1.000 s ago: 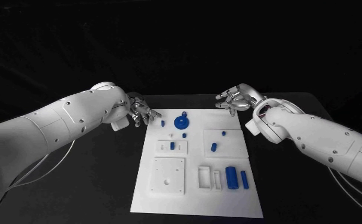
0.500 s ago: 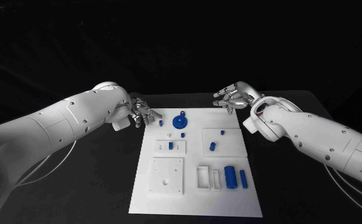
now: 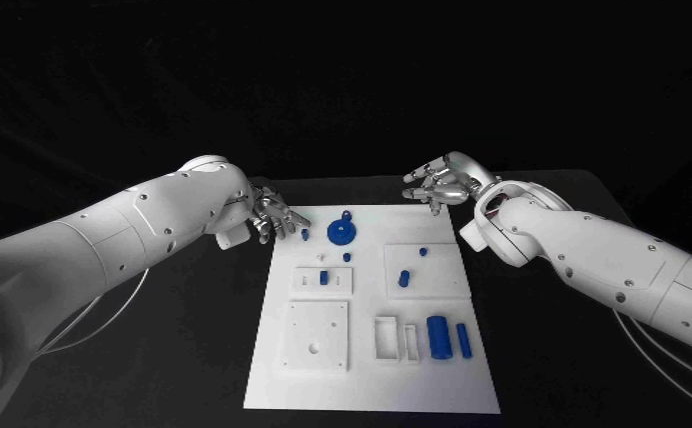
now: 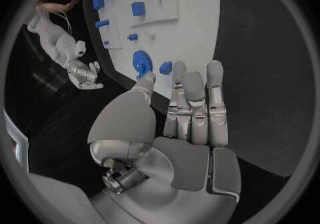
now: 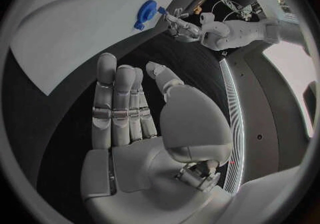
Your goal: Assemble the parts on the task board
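Task board (image 4: 193, 0) cut by frame rim

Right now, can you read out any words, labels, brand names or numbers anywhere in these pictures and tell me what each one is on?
There is no text to read.
The task board is plain white, with no print that shows.
The blue parts, such as the blue gear, carry no marks.
The left hand and right hand show no lettering.
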Robot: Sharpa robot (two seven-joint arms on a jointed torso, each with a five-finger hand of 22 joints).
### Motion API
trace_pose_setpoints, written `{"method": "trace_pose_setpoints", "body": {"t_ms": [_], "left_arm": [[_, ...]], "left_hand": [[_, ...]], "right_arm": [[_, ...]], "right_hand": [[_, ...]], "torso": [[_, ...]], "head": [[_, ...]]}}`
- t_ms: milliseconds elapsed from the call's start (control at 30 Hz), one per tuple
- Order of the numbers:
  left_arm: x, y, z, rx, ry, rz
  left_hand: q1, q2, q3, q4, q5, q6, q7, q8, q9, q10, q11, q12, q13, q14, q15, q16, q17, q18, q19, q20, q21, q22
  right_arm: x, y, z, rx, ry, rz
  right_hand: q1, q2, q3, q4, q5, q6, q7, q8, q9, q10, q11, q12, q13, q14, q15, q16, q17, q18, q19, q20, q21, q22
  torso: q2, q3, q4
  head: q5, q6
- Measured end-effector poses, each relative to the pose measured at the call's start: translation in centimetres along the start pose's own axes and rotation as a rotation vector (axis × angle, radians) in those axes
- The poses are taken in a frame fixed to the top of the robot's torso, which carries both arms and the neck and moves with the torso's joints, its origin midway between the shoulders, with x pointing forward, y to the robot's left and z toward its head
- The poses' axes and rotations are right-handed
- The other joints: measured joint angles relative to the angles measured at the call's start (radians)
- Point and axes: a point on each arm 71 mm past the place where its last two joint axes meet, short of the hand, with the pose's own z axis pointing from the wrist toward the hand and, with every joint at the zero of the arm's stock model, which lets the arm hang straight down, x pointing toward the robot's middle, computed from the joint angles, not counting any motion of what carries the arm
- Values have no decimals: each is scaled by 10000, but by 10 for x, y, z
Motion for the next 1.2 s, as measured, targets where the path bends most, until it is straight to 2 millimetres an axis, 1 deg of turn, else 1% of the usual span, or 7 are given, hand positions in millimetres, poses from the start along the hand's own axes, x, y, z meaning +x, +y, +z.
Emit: {"method": "trace_pose_setpoints", "body": {"t_ms": [167,500,567,867,900,1167,1200], "left_arm": [[1,-3,1,28,35,23],[3,-4,3,-17,100,25],[4,-4,4,-31,128,24],[9,-3,8,-107,213,17],[9,-3,8,-120,216,13],[11,-1,11,-173,249,2],[12,-2,11,-166,260,5]], "left_hand": [[-54,-54,-28,28,-43,0,0,0,-7,0,0,0,0,0,0,0,-10,1,0,0,-40,35],[-101,-3,-71,-12,-110,-66,-4,0,-17,-35,-35,68,-1,0,0,39,-17,0,0,0,-149,133],[-59,39,-104,-48,-110,-72,2,0,-113,-36,-35,68,-1,-25,25,39,-20,0,0,0,-184,174],[-47,51,-163,-115,-110,-107,37,0,-352,-72,2,68,-25,-37,36,39,-33,0,38,39,-255,253],[-39,125,-137,-140,-110,-107,37,0,-370,-72,2,68,-24,-36,36,39,-33,-1,38,39,-255,265],[-2,176,-210,-213,-110,-107,37,0,-411,-72,2,68,-35,-36,36,39,-32,-1,37,38,-320,321],[14,258,-233,-236,-110,-106,36,0,-421,-72,2,68,-35,-36,37,39,-32,0,37,38,-322,340]], "right_arm": [[0,2,1,-38,-7,10],[1,5,2,-95,-8,23],[1,5,2,-109,-10,25],[0,9,3,-181,-15,34],[0,9,3,-187,-16,34],[0,11,4,-222,-27,34],[0,11,4,-226,-29,34]], "right_hand": [[0,0,0,0,0,0,0,0,0,15,14,0,0,0,0,-1,0,0,0,0,0,-1],[0,0,0,0,0,0,1,0,-1,15,15,-1,-1,0,0,-2,0,1,0,0,-1,-1],[0,0,0,0,0,-34,34,0,-1,15,15,-38,16,0,0,-3,-8,1,0,0,-42,44],[0,0,0,0,0,-34,34,0,-1,16,16,-38,15,0,0,-3,-9,1,0,0,-42,45],[0,0,0,0,0,-34,34,0,-1,16,16,-38,15,0,0,-3,-9,1,0,0,-42,45],[0,0,1,0,0,-34,34,0,-1,16,16,-38,15,0,0,-4,-8,1,0,0,-42,44],[0,0,0,0,0,-34,34,0,-1,16,16,-38,14,0,0,-4,-8,0,0,0,-42,45]], "torso": [[0,0,-1],[10,7,4],[14,10,5],[23,18,4],[23,20,4],[15,21,6],[13,20,6]], "head": [[-19,-1],[-34,-1],[-41,-6],[-84,-39],[-86,-43],[-116,-81],[-121,-90]]}}
